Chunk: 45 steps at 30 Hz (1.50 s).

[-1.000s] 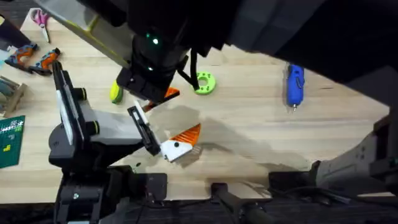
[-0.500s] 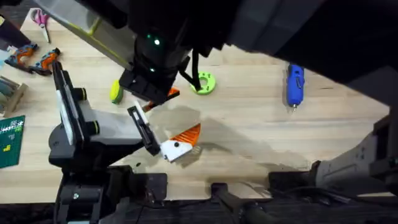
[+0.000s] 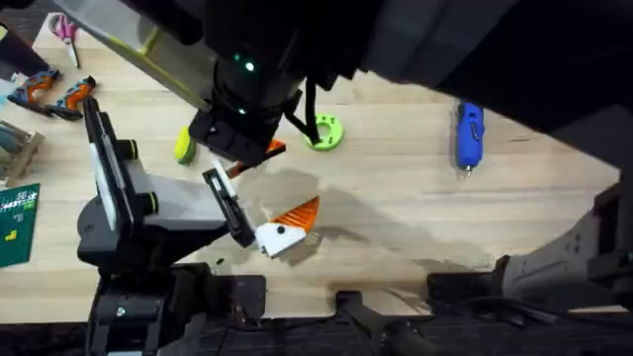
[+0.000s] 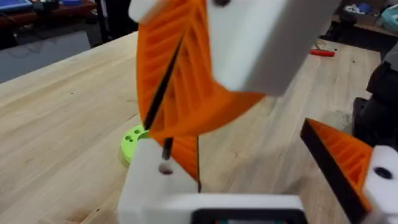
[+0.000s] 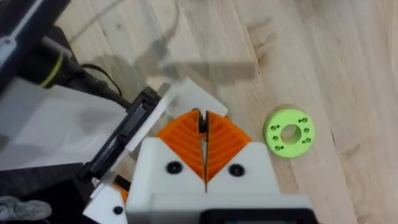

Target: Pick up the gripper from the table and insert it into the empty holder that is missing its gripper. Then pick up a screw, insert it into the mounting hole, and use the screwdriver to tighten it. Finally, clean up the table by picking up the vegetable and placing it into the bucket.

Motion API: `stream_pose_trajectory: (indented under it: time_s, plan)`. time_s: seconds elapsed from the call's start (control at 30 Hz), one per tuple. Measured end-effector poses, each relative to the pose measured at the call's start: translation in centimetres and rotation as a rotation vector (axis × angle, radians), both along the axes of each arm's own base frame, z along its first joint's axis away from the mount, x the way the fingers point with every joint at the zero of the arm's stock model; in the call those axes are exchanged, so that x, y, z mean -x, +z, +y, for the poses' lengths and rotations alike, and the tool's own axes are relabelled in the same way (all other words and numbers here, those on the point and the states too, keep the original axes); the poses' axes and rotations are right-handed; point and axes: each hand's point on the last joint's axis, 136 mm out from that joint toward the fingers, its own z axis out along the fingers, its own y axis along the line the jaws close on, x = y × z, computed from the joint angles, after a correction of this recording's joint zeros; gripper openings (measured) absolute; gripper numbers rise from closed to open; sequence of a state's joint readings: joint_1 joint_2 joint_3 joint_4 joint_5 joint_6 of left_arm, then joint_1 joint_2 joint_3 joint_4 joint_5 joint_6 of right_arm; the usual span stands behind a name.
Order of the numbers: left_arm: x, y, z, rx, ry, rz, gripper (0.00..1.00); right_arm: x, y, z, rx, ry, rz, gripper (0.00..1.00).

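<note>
My left gripper [image 3: 269, 193] is open, and its far finger is the white holder [image 4: 152, 186] with a mounting hole [image 4: 165, 169]. An orange gripper wedge [image 4: 185, 152] stands in it. My right gripper [image 3: 259, 150] hangs right over the holder [image 5: 191, 93], its orange pads [image 4: 180, 74] shut on a thin dark screw [image 4: 166, 147] just above the hole. The left arm's other finger [image 4: 348, 165] carries its own orange wedge. The blue screwdriver [image 3: 468, 133] lies at the far right. The yellow-green vegetable [image 3: 185, 146] lies left of the grippers. The bucket is out of view.
A flat green ring with holes [image 3: 324, 131] lies just right of the right gripper. Orange-handled pliers [image 3: 59, 94], pink scissors [image 3: 64, 28] and a green circuit board [image 3: 15, 222] sit along the table's left edge. The right arm looms large and dark across the top.
The right gripper has edged very slightly to the right over the holder. Nothing else has moved.
</note>
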State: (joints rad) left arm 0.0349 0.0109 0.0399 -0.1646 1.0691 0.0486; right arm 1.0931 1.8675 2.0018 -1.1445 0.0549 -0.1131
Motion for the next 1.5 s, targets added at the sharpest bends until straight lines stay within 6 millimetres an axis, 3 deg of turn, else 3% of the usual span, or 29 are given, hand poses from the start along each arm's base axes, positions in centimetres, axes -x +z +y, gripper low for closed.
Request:
stream_pose_trajectory:
  time_s: [1.5]
  plan:
    - [0.01, 0.00, 0.00, 0.000, 0.000, 0.000, 0.985, 0.69, -0.18, 0.37, -0.003, 0.019, 0.018, 0.006]
